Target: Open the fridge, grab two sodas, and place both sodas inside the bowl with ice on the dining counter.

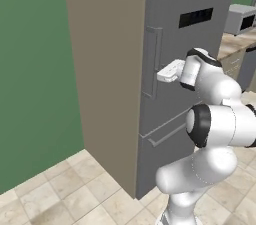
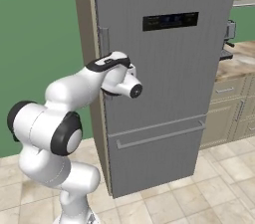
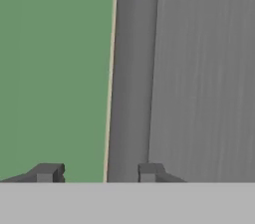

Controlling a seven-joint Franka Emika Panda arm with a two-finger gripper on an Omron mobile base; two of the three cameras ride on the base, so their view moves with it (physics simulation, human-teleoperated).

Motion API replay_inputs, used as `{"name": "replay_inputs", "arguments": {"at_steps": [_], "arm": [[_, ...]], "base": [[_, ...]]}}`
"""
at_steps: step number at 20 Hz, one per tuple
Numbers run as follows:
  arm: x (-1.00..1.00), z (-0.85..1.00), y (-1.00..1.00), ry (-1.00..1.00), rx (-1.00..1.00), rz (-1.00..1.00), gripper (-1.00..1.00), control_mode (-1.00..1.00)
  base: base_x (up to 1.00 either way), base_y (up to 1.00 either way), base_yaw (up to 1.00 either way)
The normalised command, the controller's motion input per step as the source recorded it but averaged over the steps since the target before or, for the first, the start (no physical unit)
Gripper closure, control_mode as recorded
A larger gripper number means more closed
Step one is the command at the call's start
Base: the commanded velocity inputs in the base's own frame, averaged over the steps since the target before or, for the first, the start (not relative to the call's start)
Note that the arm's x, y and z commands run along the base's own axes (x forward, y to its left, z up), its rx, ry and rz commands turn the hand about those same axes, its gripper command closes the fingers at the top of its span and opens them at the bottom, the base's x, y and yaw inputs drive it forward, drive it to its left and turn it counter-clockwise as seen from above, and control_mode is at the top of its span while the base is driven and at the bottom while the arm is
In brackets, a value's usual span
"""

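Fingers (image 3: pixel 97 172) near the fridge (image 2: pixel 169 78) handle (image 3: pixel 130 78), contact hard to make out; door shut, hiding the interior.

Arm (image 1: pixel 215 119) reaches for the closed fridge's (image 1: pixel 195 44) handle (image 1: pixel 152 61).

a home kitchen: tall grey fridge (image 2: pixel 164 68) on a beige tiled floor (image 1: pixel 65 189), cream cabinets (image 2: pixel 231 108) beside it (stone countertop (image 2: pixel 236 66) above), green walls (image 1: pixel 30 69).
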Motion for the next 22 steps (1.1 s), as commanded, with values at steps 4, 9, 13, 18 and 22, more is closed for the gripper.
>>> {"name": "replay_inputs", "arguments": {"at_steps": [4,9,13,18,22], "arm": [[0.01,0.04,0.05,0.0,0.0,-0.01,-1.0,-1.0],[0.0,0.08,-0.06,0.0,0.0,-0.01,-1.0,-1.0],[0.04,0.0,-0.04,0.01,0.0,-0.01,-1.0,-1.0],[0.4,0.0,0.2,0.04,0.0,0.0,-1.0,-1.0],[0.5,0.0,0.36,0.04,0.0,0.0,-1.0,-1.0]], "base": [[0.0,0.0,0.0],[0.0,0.0,0.0],[0.0,0.0,0.0],[0.0,0.0,0.0],[0.0,0.0,0.0]]}}
